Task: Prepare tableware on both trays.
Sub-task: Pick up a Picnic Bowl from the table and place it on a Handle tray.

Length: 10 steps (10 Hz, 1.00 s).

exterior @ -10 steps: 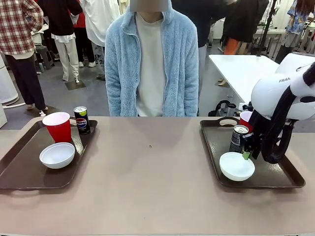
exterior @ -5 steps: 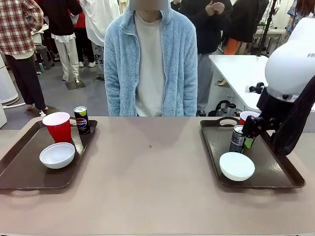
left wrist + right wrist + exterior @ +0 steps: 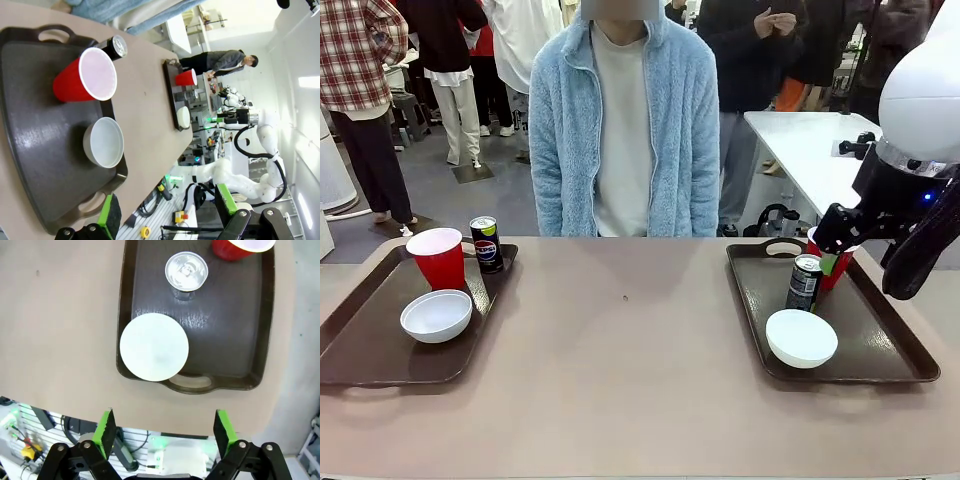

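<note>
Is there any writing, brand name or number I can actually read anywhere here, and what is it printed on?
None can be read.
Left tray's soda can: a round red-white-blue logo, its lettering too small to make out.
Right tray's soda can: markings on its side too blurred to read.

Each brown tray (image 3: 360, 345) (image 3: 880, 350) holds 1 cup, bowl, can (all upright).

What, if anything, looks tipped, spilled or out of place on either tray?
Nothing stands out. On the left tray the cup, can and bowl stand upright; the right tray has the same upright trio. The right gripper is open, holding nothing.
</note>
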Available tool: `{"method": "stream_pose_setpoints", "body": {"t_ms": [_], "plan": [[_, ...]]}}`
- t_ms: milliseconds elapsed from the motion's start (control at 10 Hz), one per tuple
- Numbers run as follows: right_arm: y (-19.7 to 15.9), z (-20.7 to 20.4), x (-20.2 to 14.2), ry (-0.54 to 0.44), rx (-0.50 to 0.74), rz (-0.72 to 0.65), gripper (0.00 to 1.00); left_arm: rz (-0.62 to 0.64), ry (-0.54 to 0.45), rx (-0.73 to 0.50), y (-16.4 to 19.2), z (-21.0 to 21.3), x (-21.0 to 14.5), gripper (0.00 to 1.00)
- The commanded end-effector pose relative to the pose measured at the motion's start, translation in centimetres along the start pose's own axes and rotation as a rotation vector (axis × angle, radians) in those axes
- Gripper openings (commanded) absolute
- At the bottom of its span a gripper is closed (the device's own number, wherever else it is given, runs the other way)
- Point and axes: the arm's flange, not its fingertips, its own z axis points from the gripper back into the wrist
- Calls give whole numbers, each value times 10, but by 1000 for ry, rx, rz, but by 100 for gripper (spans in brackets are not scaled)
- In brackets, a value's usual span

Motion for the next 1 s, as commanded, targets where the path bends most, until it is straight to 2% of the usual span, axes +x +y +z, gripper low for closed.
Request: {"method": "stream_pose_setpoints", "body": {"t_ms": [0, 700, 900], "plan": [[-3, -8, 0, 18, 5, 32, 100, 10, 1, -4, -4, 2, -2, 100], [0, -6, 0, 15, 0, 15, 100, 10, 1, -4, -4, 2, -2, 100], [-63, 24, 13, 62, 429, -49, 100, 10, 1, -4, -4, 2, -2, 100]]}}
